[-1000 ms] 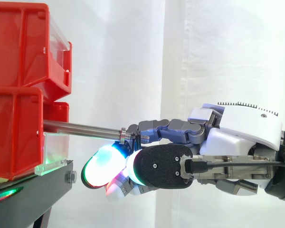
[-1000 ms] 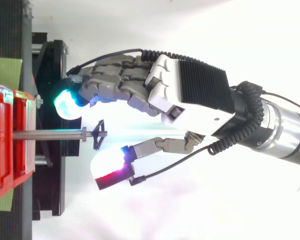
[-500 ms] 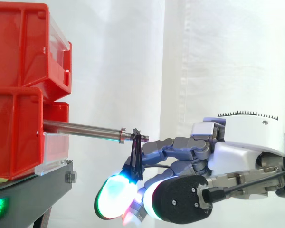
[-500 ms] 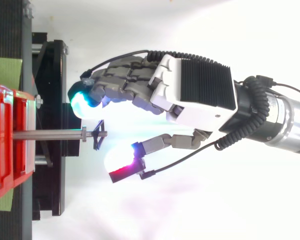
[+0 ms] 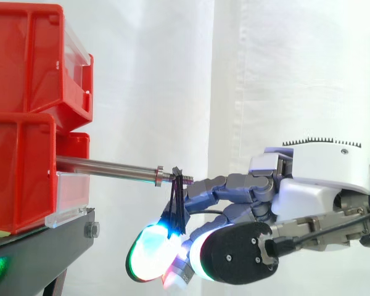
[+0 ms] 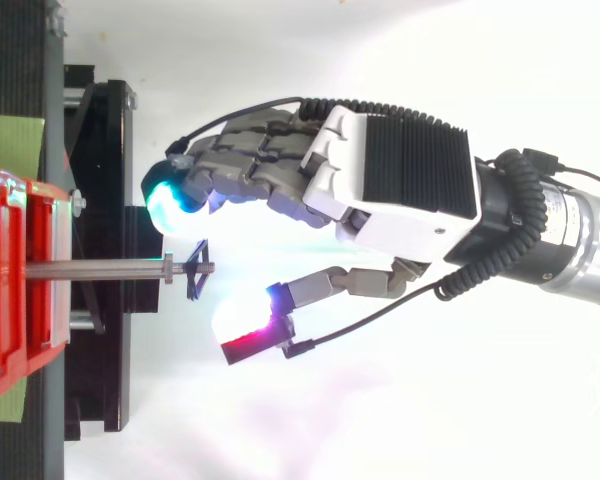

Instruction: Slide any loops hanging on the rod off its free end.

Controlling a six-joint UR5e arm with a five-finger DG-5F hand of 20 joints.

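Since a second ago the hand (image 5: 320, 179) has dropped below the rod (image 5: 105, 166) and backed off to the right. Nearest, its thumb (image 6: 242, 325) sits on the near side of the rod's line. Between thumb and fingers, a black loop (image 5: 177, 203) hangs from the rod's threaded free end, right of the red bins (image 5: 18, 172). Farther back, the fingers (image 6: 165, 205) stand apart from the thumb, gripping nothing. A glowing pad may brush the loop's bottom.
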